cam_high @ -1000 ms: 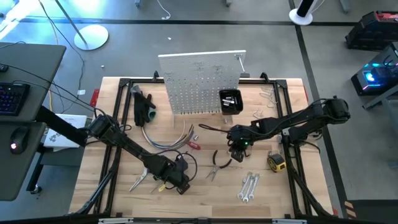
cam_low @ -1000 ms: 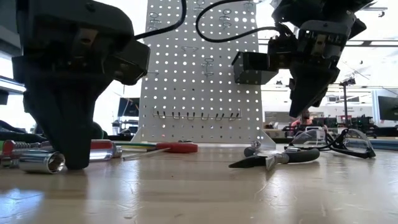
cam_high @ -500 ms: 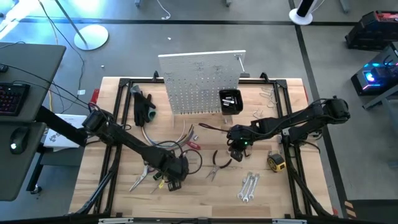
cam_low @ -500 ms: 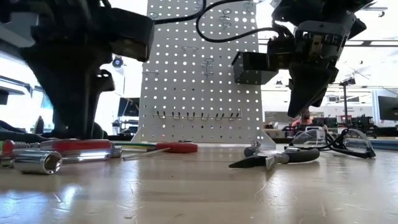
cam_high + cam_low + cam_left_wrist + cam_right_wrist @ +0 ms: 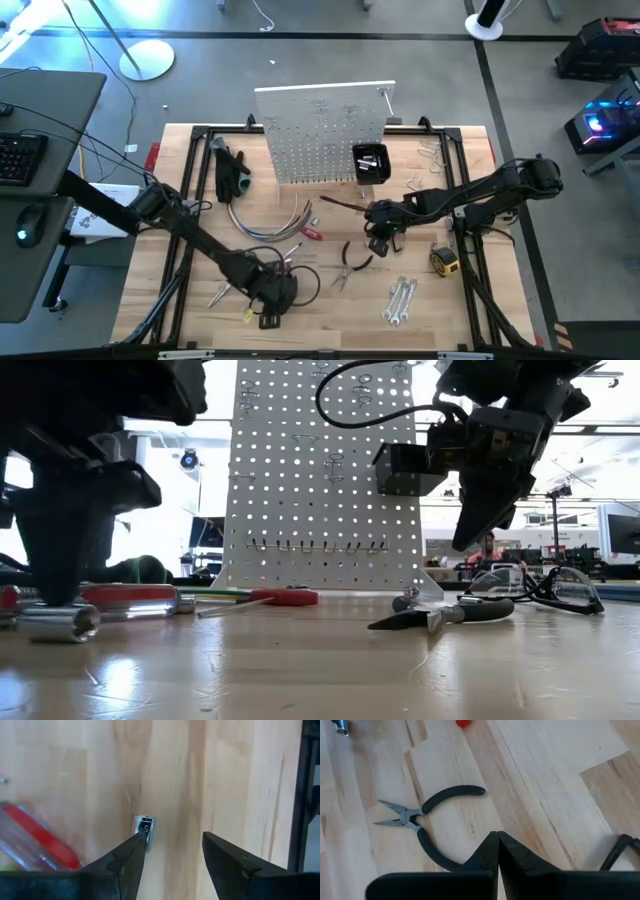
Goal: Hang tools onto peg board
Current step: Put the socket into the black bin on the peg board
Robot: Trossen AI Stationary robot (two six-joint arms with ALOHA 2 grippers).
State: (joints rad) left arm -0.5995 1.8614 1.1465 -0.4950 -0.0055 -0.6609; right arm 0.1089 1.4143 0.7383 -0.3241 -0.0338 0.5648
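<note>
From above, the peg board [image 5: 322, 133] is seen upright at the table's [image 5: 460, 310] far edge, with no tools hung; pliers [image 5: 352, 262], wrenches [image 5: 399, 300] and tape measure [image 5: 445, 261] lie toward the near right. The left gripper [image 5: 266, 318] is near the front edge. At table level, a red-handled screwdriver [image 5: 130, 596] is seen flat. The left wrist view shows its fingers parted, nothing held. The right gripper [image 5: 498, 851] is clenched empty above the pliers. Everything remains to be hung

peg board [image 5: 325, 130] ×1 | black bin [image 5: 370, 160] ×1 | pliers [image 5: 427, 817] ×1 | wrenches [image 5: 400, 300] ×3 | tape measure [image 5: 445, 262] ×1 | cable bundle [image 5: 270, 225] ×1 | arms ×2
</note>
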